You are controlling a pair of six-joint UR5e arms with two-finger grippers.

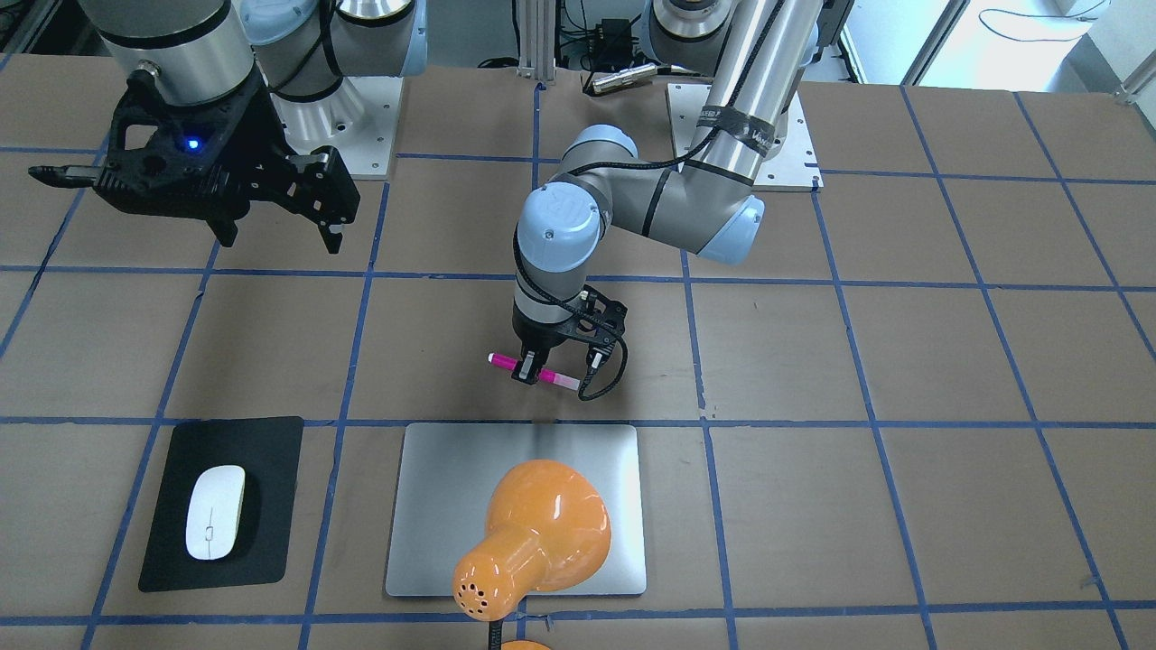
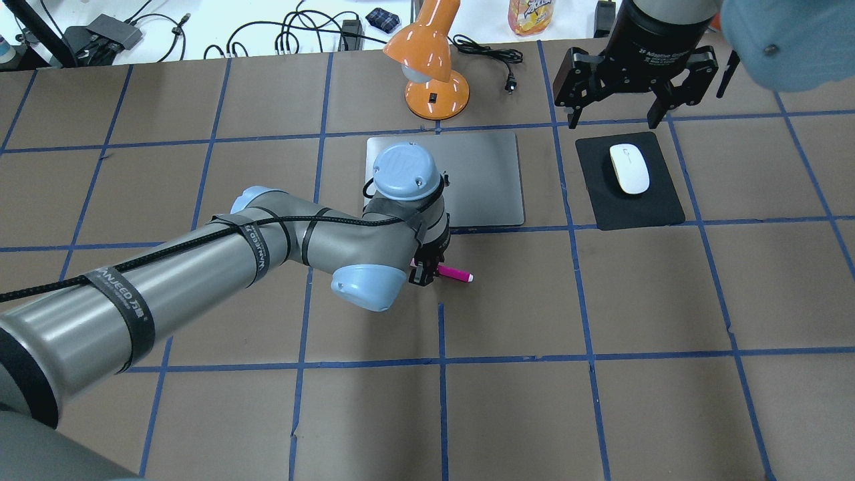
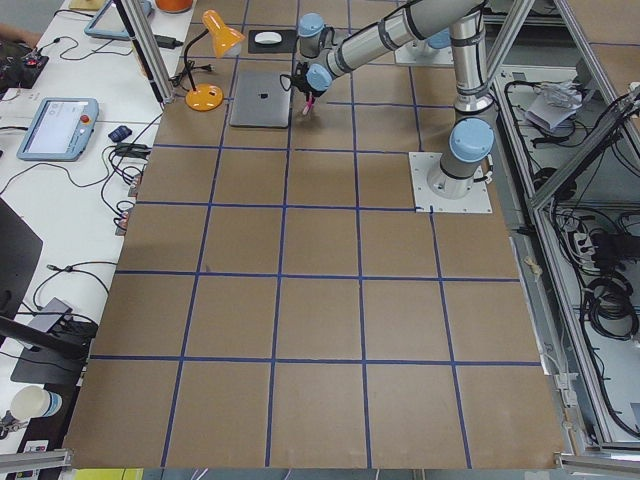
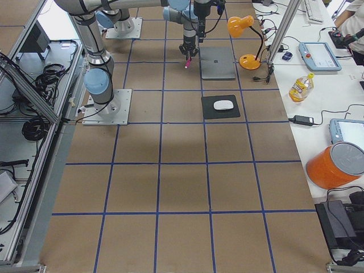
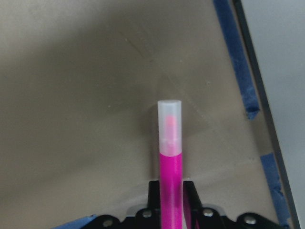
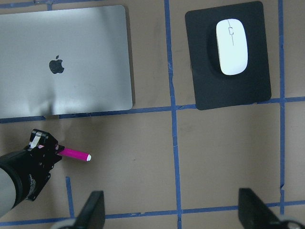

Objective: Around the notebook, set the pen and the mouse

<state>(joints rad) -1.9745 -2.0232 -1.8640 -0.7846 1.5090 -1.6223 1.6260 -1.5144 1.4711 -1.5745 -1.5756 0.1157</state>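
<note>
Pen (image 1: 563,378) pinched in left pincer (image 1: 533,372), its middle hidden; right pincer (image 2: 613,119) spread.

pen (image 4: 187,65) near notebook (image 4: 218,62); mouse (image 4: 223,104) on black mat (image 4: 207,114)

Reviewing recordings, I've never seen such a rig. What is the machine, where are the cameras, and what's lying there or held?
Two robot arms with two-finger grippers work at a taped table. One camera faces them, one looks over their shoulders, two sit at the table's ends, one rides each wrist. The left gripper holds a pink pen beside the silver notebook. The right gripper hangs open and empty. The white mouse lies on a black mat; an orange lamp stands by the notebook.
</note>
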